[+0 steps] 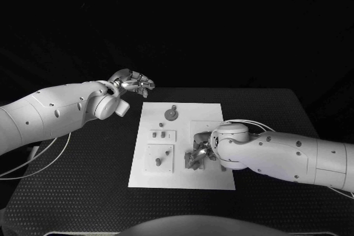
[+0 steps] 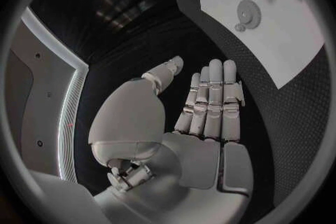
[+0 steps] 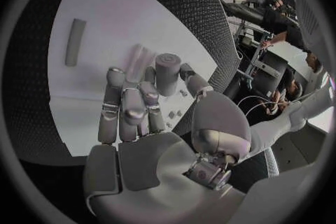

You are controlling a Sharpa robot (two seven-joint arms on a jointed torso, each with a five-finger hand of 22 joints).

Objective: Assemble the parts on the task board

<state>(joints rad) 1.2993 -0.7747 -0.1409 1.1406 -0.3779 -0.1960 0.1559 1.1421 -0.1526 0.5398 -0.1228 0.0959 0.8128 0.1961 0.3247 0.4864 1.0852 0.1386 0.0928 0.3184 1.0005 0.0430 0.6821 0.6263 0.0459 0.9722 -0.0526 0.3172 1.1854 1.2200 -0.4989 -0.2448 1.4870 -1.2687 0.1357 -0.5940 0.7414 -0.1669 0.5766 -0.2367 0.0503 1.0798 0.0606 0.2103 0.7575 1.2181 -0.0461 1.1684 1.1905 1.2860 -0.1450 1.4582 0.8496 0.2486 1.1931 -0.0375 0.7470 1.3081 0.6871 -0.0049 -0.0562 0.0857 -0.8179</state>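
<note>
Right hand (image 1: 198, 155) is seen lowered over the task board (image 1: 208, 113), where small parts (image 1: 162, 135) stand. Left hand (image 2: 199, 117) is held flat, released, beside a gear (image 2: 248, 12). A grey cylinder (image 3: 167, 74) is pinched in the right hand's fingers (image 3: 133, 106).

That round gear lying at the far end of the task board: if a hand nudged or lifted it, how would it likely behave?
The gear lies flat on the task board, so a nudge would probably slide it rather than roll it. It looks thin and rigid, so lifting likely needs an edge pinch. Set on its rim, it could roll.
</note>
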